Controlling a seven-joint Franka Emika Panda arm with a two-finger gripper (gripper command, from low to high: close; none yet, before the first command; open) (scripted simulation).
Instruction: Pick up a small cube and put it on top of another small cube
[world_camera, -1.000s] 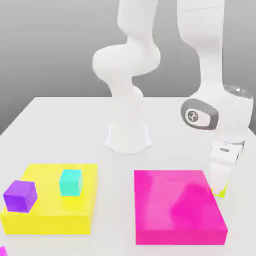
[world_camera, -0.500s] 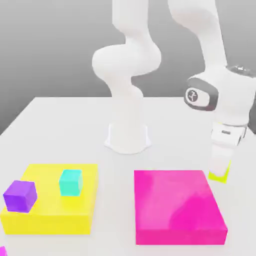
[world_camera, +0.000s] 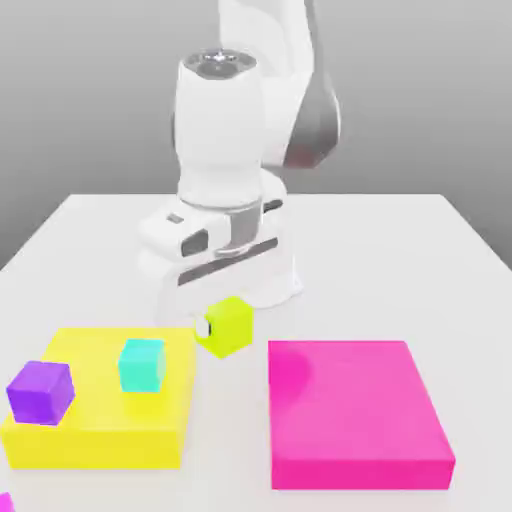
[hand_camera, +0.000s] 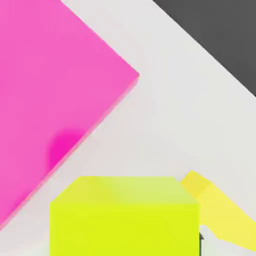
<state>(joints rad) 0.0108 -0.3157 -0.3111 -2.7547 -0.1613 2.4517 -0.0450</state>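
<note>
We have the lime cube (world_camera: 228, 325) clamped in our claw (world_camera: 218, 326), jaws narrowed tight on its sides, and it hangs clear of the counter (world_camera: 400, 250) below the wrist. In the exterior view it sits over the gap between the yellow block (world_camera: 95, 420) and the pink block (world_camera: 355, 410), just past the yellow block's far right corner. In the hand view the lime cube (hand_camera: 125, 220) looms close, with the pink block (hand_camera: 50, 90) to one side and a corner of the yellow block (hand_camera: 220, 210) to the other.

The relation that matters now is where the teal cube (world_camera: 141, 364) lies from our load: toward the exterior view's left and a little nearer that camera, lower down, resting on the yellow block. The purple cube (world_camera: 41, 391) stands farther left on the same block, apart from the teal one. We judge the teal cube the nearer and likelier base.

The carry looks about midway. The next move calls for a short traverse leftward, squaring the faces, then a slow descent. A skewed landing could nudge the teal cube.
</note>
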